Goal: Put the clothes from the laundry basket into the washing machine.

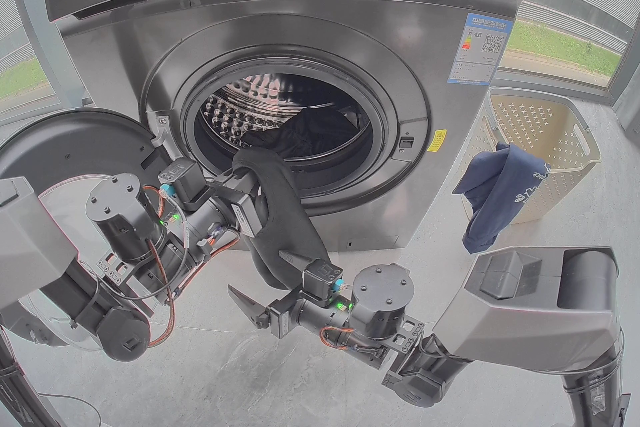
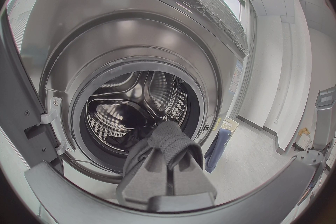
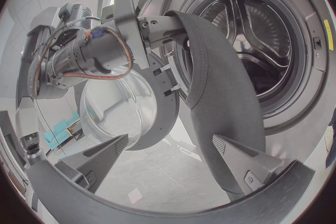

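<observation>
Lower centre, the right arm point(image 1: 373, 308) ends in right jaws spread wide and released, one finger at the tail of a dark garment point(image 1: 288, 228). The garment hangs with its long axis upright. Its top is clenched in the left jaws, middle left, at the lip of the washing machine point(image 1: 413, 35). The drum point(image 1: 253, 105) lies just beyond them, so the left arm point(image 1: 133, 228) looks nearer for pushing inward. More dark clothes point(image 1: 310, 131) lie inside. Far right, a blue garment point(image 1: 497, 188) drapes over the laundry basket point(image 1: 567, 138) rim.
</observation>
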You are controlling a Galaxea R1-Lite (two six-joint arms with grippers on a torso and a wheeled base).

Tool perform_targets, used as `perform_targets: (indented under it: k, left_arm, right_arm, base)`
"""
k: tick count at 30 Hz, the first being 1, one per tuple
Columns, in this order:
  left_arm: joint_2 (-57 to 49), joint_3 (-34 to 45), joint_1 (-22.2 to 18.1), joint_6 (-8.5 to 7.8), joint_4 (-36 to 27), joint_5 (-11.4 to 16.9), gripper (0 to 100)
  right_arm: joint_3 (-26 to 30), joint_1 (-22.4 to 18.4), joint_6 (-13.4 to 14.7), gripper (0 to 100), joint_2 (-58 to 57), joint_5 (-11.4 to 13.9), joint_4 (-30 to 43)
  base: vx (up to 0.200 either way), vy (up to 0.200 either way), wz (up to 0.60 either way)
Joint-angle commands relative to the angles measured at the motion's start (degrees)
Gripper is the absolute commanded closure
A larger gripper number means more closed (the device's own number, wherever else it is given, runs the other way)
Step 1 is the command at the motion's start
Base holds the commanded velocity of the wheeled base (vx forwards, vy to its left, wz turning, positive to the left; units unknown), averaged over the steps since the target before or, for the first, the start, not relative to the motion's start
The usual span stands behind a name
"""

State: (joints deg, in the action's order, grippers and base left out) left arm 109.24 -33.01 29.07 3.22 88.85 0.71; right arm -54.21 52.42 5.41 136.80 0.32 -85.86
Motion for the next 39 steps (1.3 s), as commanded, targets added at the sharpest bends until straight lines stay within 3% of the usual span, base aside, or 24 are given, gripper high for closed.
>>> perform_targets:
  k: [1, 5, 16, 27, 28, 39]
  left_arm:
    - [-0.2, -0.1, -0.1, 0.03, 0.0, 0.0, 100]
    - [-0.5, 0.1, 0.0, 0.12, 0.0, 0.1, 100]
    - [-0.8, 0.9, 0.4, 0.21, 0.0, 0.1, 100]
    - [-0.7, 1.1, 0.3, 0.21, 0.1, 0.1, 100]
    - [-0.6, 1.1, 0.3, 0.21, 0.0, 0.1, 100]
    - [-0.3, 1.1, -0.2, 0.3, 0.0, 0.0, 100]
  right_arm:
    - [-3.2, -0.4, -0.1, 0, 2.6, -0.2, 0.9]
    - [-7.2, -3.3, -2.4, 0, 5.1, -0.7, 1.5]
    - [-12.8, -7.2, -3.6, 0, 5.4, -0.8, 4.7]
    - [-13.5, -9.3, -3.9, 0, 4.9, -2.3, 5.3]
    - [-13.5, -9.3, -3.9, 100, 4.9, -2.3, 5.3]
    - [-12.5, -9.2, -3.9, 100, 1.9, -2.3, 5.3]
  base:
    - [0.0, 0.0, 0.0]
    - [0.0, 0.0, 0.0]
    - [0.0, 0.0, 0.0]
    - [0.0, 0.0, 0.0]
    - [0.0, 0.0, 0.0]
    - [0.0, 0.0, 0.0]
